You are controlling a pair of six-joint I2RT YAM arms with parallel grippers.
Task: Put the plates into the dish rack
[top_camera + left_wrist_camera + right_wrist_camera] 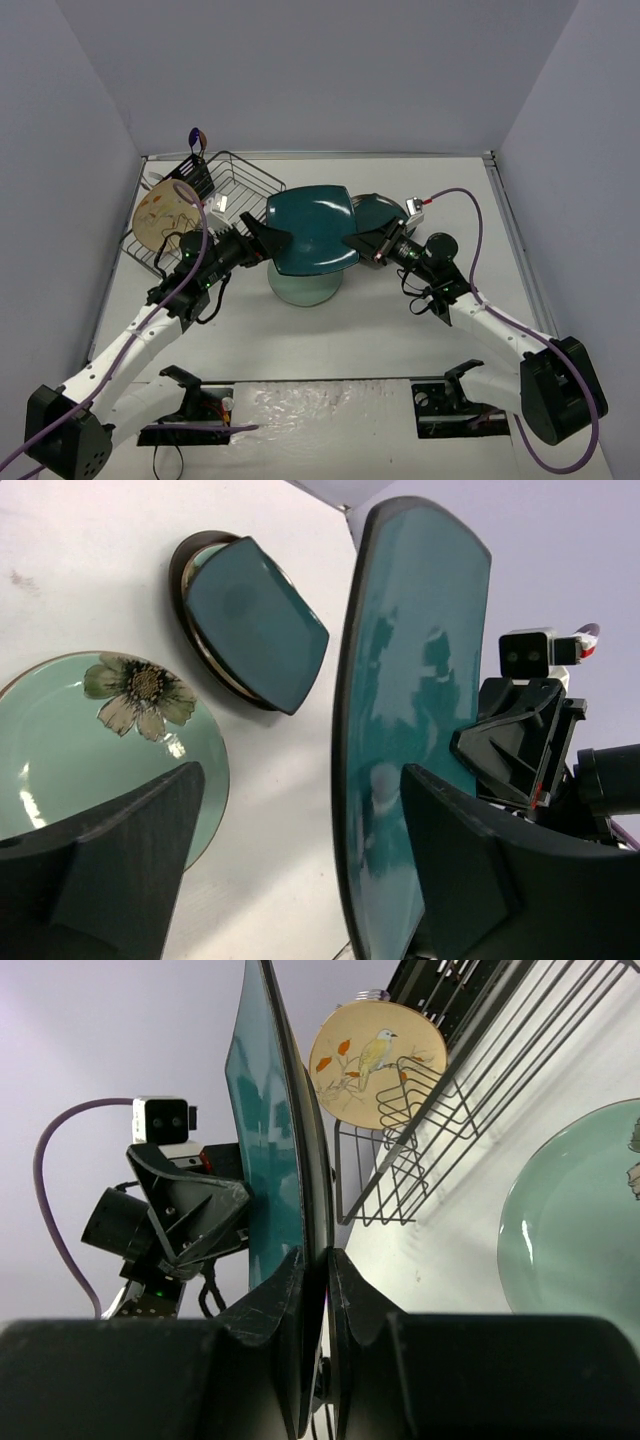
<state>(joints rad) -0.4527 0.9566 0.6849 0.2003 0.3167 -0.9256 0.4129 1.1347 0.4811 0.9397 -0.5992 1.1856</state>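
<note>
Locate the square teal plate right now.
Top view, centre: the square teal plate hangs above the pale green plate, pinched by the right gripper, with the left gripper open around its left edge.

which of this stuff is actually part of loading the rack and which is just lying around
Job: rounded-square teal plate, flower plate, dark-rimmed plate, beige bird plate, dish rack.
Not the job: purple cable, small striped thing sticking up by the cutlery basket.

overhead rear view, opposed wrist close-ups, shared plate
</note>
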